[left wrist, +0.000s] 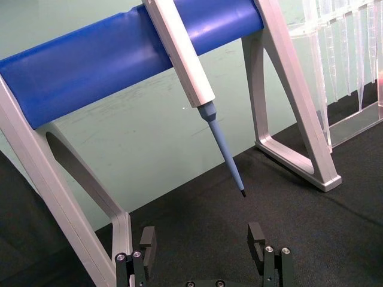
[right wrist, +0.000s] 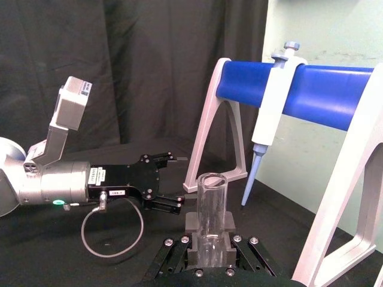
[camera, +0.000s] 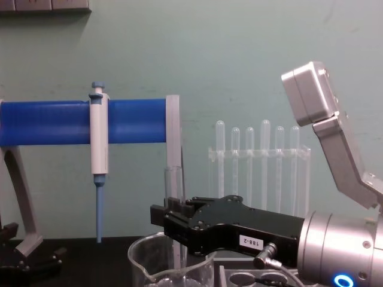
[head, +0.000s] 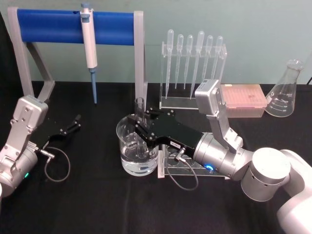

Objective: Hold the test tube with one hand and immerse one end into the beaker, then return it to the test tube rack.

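Note:
The test tube (head: pixel 140 106) stands upright with my right gripper (head: pixel 141 127) shut on its middle. Its lower part reaches down inside the beaker (head: pixel 122 141), which holds clear liquid at the bottom; I cannot tell whether the tip touches it. In the chest view the test tube (camera: pixel 173 185) rises above the right gripper (camera: pixel 173 218) and the beaker (camera: pixel 140 254) rim sits below. The right wrist view shows the test tube (right wrist: pixel 210 209) clamped in the right gripper (right wrist: pixel 209 239). My left gripper (head: pixel 73 122) rests open at the left, also seen as the left gripper (left wrist: pixel 202 242).
A blue-bar stand (head: pixel 73 25) holds a white pipettor (head: pixel 89 48) behind the beaker. Behind my right arm are a pipette rack (head: pixel 192 73), a pink tip box (head: pixel 243 100) and a conical flask (head: pixel 286 92). A clear tube rack (head: pixel 195 168) lies under the right arm.

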